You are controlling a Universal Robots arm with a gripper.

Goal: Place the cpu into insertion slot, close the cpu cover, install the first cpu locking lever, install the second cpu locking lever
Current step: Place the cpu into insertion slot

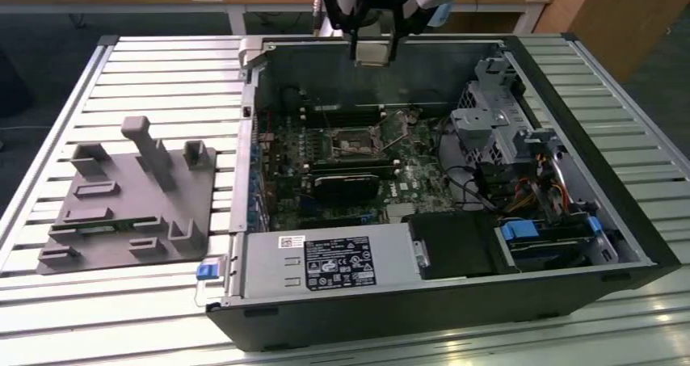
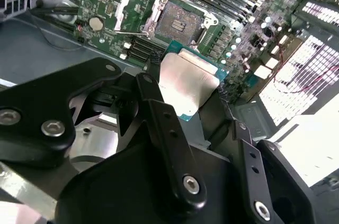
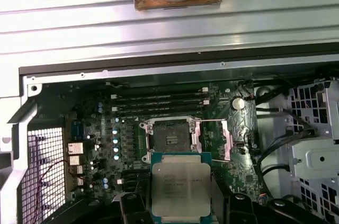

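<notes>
My gripper [image 1: 372, 52] hangs over the far wall of the open computer case [image 1: 453, 301], shut on the cpu [image 1: 373, 51]. In both wrist views the cpu [image 3: 180, 189] [image 2: 188, 83] is a flat square chip with a silver-grey top, clamped by its edges between black fingers [image 2: 159, 113]. It is up in the air, clear of the green motherboard [image 1: 291, 196]. Below it the insertion slot [image 3: 168, 138] [image 2: 180, 23] [image 1: 351, 144] lies bare with its dark centre showing. The cpu cover [image 3: 226, 139] [image 2: 135, 9] is swung open and stands beside the slot.
A black graphics card [image 1: 345, 184] lies just in front of the slot, and long memory slots [image 3: 159, 102] run behind it. A drive cage [image 1: 506, 132] with cables fills the exterior view's right, a power supply [image 1: 323, 261] the front. A grey fixture [image 1: 129, 196] sits on the slatted table.
</notes>
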